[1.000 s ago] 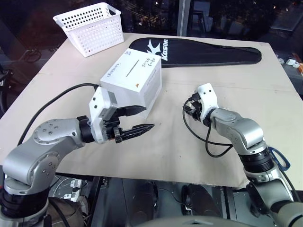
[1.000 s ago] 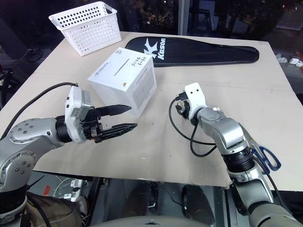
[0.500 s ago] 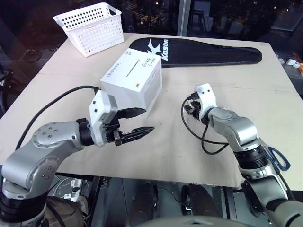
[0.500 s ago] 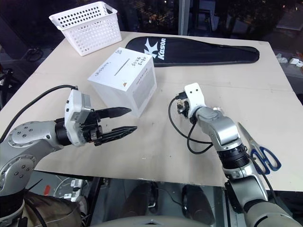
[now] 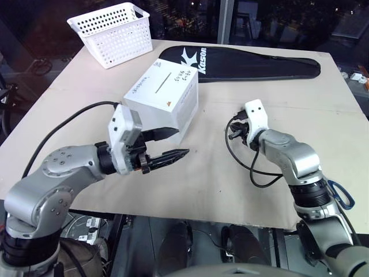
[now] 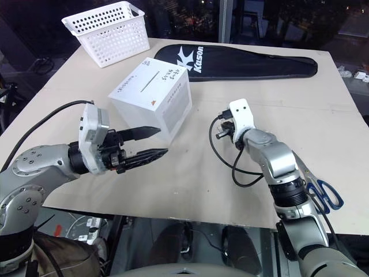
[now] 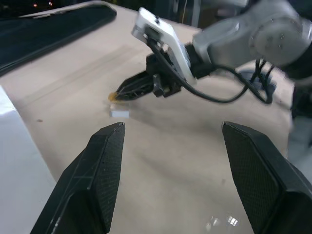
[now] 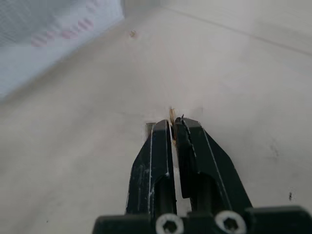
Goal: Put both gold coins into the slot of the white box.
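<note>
The white box stands on the table with its slot on the top face. My left gripper hovers open just in front of the box with nothing between its fingers. My right gripper is low over the table to the right of the box, shut on a gold coin whose thin edge shows at the fingertips. The left wrist view also shows that coin at the right gripper's tip. A small clear square holder lies under it. I cannot tell whether a brownish speck near the box is a coin.
A white perforated basket stands at the far left corner and a black racket bag lies along the back. Blue-handled scissors rest near the right front edge. A black cable loops beside my right wrist.
My right gripper's fingers have closed on the gold coin above the clear holder. My left gripper has stayed open in front of the box.
</note>
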Robot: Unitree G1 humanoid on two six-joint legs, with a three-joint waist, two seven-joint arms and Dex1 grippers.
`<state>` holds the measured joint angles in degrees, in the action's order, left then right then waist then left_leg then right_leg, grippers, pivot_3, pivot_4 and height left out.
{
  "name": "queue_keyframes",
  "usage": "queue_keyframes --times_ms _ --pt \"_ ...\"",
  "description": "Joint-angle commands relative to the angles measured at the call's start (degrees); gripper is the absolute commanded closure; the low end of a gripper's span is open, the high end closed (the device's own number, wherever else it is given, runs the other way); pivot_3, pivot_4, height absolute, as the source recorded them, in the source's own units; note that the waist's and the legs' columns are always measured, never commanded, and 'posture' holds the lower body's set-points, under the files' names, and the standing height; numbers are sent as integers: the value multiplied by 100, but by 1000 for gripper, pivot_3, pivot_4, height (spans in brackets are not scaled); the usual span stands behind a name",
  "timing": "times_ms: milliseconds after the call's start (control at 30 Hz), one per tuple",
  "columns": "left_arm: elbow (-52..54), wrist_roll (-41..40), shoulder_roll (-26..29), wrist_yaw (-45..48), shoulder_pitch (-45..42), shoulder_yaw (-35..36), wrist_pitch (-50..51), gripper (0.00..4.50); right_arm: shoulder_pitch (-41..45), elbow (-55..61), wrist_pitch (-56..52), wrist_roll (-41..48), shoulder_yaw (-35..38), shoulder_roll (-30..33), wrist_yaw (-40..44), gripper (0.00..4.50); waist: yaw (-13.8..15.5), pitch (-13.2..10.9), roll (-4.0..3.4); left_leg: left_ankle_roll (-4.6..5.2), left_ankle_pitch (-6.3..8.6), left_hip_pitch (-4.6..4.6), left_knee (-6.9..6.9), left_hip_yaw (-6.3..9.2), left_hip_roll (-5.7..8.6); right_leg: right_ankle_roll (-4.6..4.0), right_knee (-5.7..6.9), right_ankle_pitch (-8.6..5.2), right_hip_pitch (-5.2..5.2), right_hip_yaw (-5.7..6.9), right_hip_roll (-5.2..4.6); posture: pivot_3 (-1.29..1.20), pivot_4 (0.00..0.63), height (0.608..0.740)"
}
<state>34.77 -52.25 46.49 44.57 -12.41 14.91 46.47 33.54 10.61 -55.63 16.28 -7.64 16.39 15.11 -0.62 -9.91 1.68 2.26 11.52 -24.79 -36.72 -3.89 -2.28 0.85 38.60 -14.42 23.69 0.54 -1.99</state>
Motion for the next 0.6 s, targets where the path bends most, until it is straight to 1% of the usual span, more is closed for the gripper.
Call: queue_keyframes --times_ms 33,67,100,167,200,233,300,367,400,433,467,500,567,600 --pt "-169 -483 -87 -223 -405 -20 282 1283 -180 962 -24 768 578 124 650 4309 -5 0 0 0 0 0 0 1 0 0 0 0 -1 2 1 0 150 740" --pt "-246 -584 -115 -272 -529 -47 358 1283 -249 1178 -112 1026 730 133 801 4309 -2 0 -1 0 0 1 0 0 0 1 -1 0 -1 3 2 0 150 740" --pt "-454 -800 -208 -316 -787 -93 492 1283 -342 1576 -401 1567 1026 146 988 4309 -3 0 0 0 0 1 1 1 0 1 1 -1 -1 5 2 0 150 740" --pt "-764 -1116 -349 -395 -1162 -158 697 1283 -446 2109 -830 2341 1440 162 1150 4309 4 0 1 0 0 -1 1 9 -1 1 1 -1 -2 9 5 0 150 740" --pt "-893 -1176 -412 -410 -1317 -216 764 1693 -472 2322 -1044 2661 1619 156 1117 4500 -1 -1 1 0 0 0 0 13 -2 1 1 -1 -4 9 6 0 150 740" --pt "-972 -1123 -441 -392 -1405 -292 769 1799 -494 2448 -1146 2761 1670 196 1047 4500 -13 0 0 0 0 0 0 13 -2 1 2 -1 -5 10 6 0 150 740" --pt "-1037 -867 -456 -306 -1466 -459 670 2190 -508 2505 -1121 2430 1476 407 783 4500 -41 0 1 0 0 6 0 6 -1 2 2 0 -5 11 6 0 150 740" --pt "-1034 -762 -473 -277 -1431 -538 602 2190 -545 2413 -910 1933 1008 809 722 4500 -47 0 1 0 0 11 1 -5 0 2 3 0 -4 8 6 0 150 740" --pt "-1021 -734 -479 -260 -1405 -558 581 2190 -561 2348 -794 1784 842 922 713 4500 -38 0 1 0 0 9 1 -6 0 2 3 0 -3 8 5 0 150 740" --pt "-995 -702 -472 -234 -1367 -577 559 2190 -546 2217 -708 1713 782 870 644 4500 -36 0 1 0 0 9 1 -6 0 1 3 -1 -2 8 5 0 150 740" --pt "-962 -670 -454 -205 -1324 -589 544 2331 -529 2079 -596 1637 682 803 605 3886 -39 0 1 0 0 9 1 -6 0 1 3 -1 -2 8 5 0 150 740" --pt "-926 -660 -439 -192 -1289 -586 539 2331 -502 1932 -454 1414 481 811 530 3725 -42 0 1 0 0 8 1 -6 -1 0 3 -1 0 4 6 0 150 740" --pt "-858 -650 -408 -194 -1231 -551 546 2331 -393 1473 -88 712 8 807 181 2957 -39 0 1 0 0 7 2 -5 -2 0 4 -1 1 -5 8 0 150 740" --pt "-806 -606 -374 -180 -1191 -540 529 2331 -336 1247 48 485 -158 769 86 2957 -36 0 1 -1 0 7 2 -5 -2 0 3 -1 0 -5 8 0 150 740"
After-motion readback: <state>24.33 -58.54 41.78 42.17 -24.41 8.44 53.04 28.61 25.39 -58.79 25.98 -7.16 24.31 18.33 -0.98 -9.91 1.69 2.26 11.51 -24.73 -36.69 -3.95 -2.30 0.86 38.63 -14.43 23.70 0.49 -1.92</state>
